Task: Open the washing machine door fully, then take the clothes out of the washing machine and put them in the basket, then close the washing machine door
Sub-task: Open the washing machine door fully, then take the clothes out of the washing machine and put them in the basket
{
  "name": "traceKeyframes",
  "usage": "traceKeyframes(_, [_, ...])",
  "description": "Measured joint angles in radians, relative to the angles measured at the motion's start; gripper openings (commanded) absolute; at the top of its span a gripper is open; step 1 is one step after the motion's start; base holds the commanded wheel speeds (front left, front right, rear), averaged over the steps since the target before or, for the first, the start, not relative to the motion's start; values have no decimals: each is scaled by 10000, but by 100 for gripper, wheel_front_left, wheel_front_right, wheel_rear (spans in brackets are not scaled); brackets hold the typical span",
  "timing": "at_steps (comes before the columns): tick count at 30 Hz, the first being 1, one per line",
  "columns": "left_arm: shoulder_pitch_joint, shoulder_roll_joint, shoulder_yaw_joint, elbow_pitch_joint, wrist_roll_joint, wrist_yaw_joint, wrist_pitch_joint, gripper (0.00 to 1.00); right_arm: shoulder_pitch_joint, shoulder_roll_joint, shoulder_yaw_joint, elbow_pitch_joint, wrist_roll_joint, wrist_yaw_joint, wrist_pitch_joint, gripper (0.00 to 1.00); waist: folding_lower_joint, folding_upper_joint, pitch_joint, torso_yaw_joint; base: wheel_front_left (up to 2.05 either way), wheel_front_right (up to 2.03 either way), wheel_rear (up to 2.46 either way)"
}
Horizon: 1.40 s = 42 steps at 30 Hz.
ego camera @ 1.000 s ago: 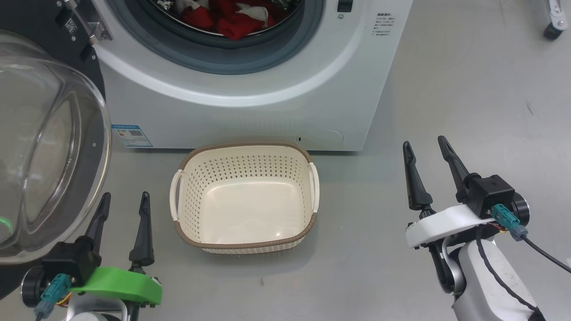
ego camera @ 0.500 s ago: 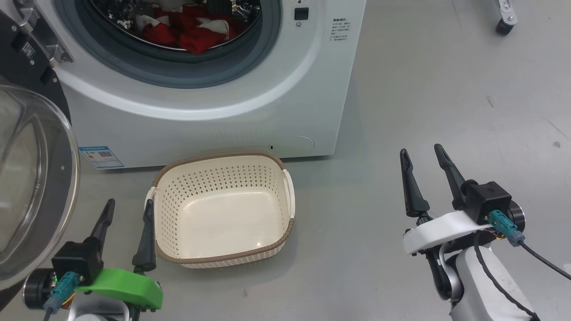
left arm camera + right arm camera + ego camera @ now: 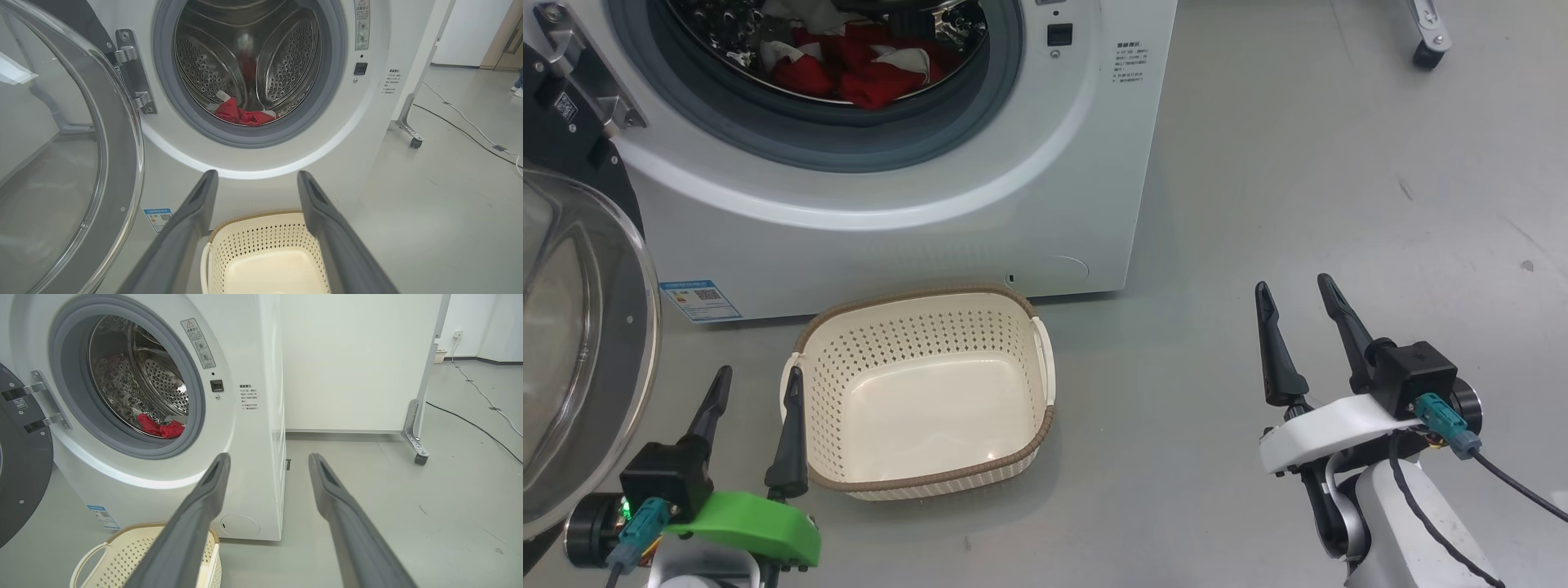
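Observation:
The white washing machine [image 3: 915,229] stands ahead with its door [image 3: 572,351] swung open to the left, glass bowl facing out. Red clothes [image 3: 849,69] with white bands lie low in the steel drum, also seen as clothes [image 3: 243,115] and clothes [image 3: 160,426]. The cream basket [image 3: 919,474] sits empty on the floor in front of the machine. My left gripper [image 3: 756,382] is open beside the basket's left rim, nothing between its fingers. My right gripper [image 3: 1294,296] is open over bare floor, right of the basket and the machine.
Grey floor surrounds the machine. A caster foot of a white panel [image 3: 414,441] stands right of the machine, with cables [image 3: 474,424] trailing across the floor behind it. The open door [image 3: 61,163] takes up the space on the left.
The head camera has turned, so the machine, door and basket have shifted left and down in the picture. Both grippers stay open in much the same pose.

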Motion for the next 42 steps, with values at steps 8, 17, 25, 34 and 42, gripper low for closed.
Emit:
traceKeyframes(8, [-2,-42,52,31,63,15,73,100,28,0,33,6,42,-81,0,100,0,0,-28,-1,0,0,0])
traceKeyframes(17, [-3,-102,211,61,100,42,69,100,30,0,58,46,42,-84,0,100,0,0,-39,-16,0,0,0])
traceKeyframes(25, [-12,-192,282,65,132,42,8,100,31,0,90,111,42,-96,0,100,0,0,-48,-25,11,-11,0])
traceKeyframes(34, [-39,-320,290,23,132,44,-119,100,31,0,117,169,42,-96,0,100,0,0,-68,-18,46,-46,0])
traceKeyframes(42, [-47,-339,295,86,132,44,-121,100,31,0,144,238,42,-96,0,100,0,0,-121,-18,80,-80,0])
